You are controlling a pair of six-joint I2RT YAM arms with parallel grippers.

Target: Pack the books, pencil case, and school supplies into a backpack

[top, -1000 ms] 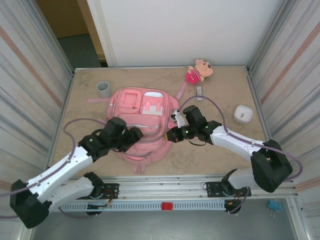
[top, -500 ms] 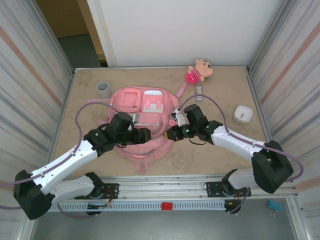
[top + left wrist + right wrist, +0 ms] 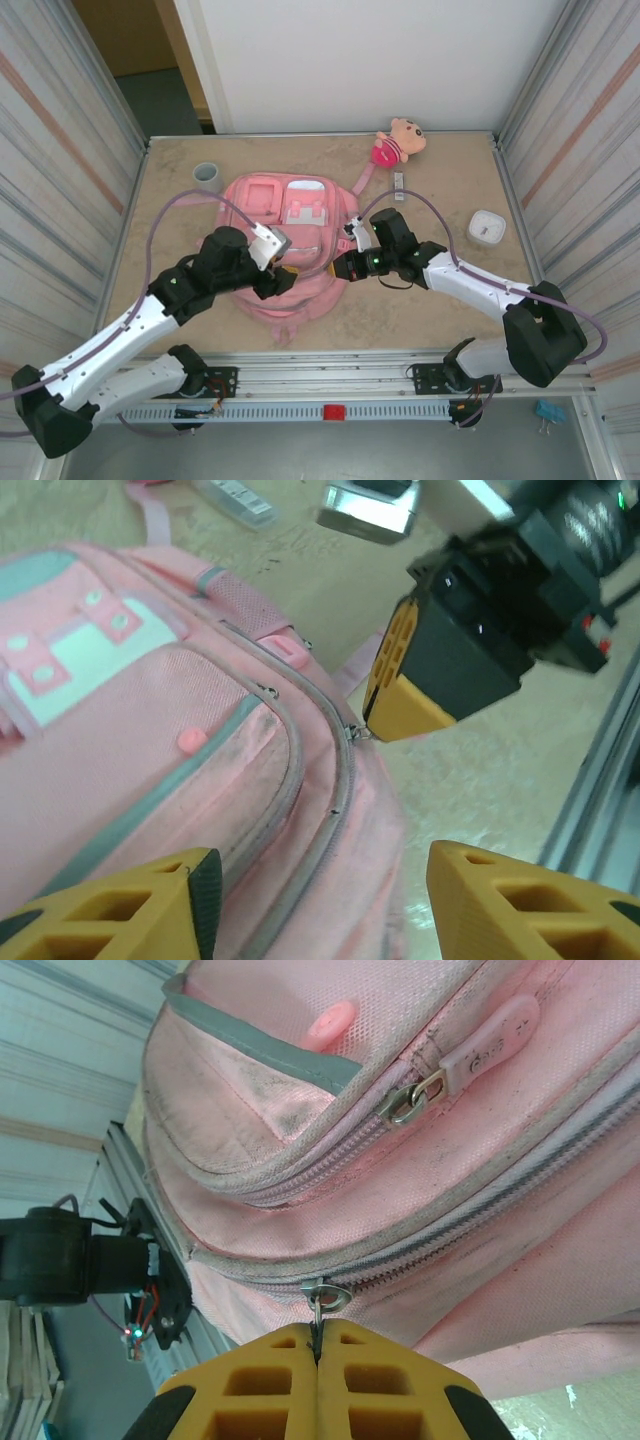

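Backpack [image 3: 290, 205] lies zipped, right end effector [image 3: 317, 1340] pinching its zip pull [image 3: 323, 1300]

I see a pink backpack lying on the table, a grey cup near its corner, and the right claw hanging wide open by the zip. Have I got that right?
Not quite. The right claw is shut, its jaws pinching the metal zip pull, as the right wrist view shows. The rest holds: the pink backpack lies on the table with a grey cup near its corner.

Black-white arms [image 3: 120, 338], lilac cables [image 3: 190, 202], yellow-fingered claws [image 3: 320, 880]
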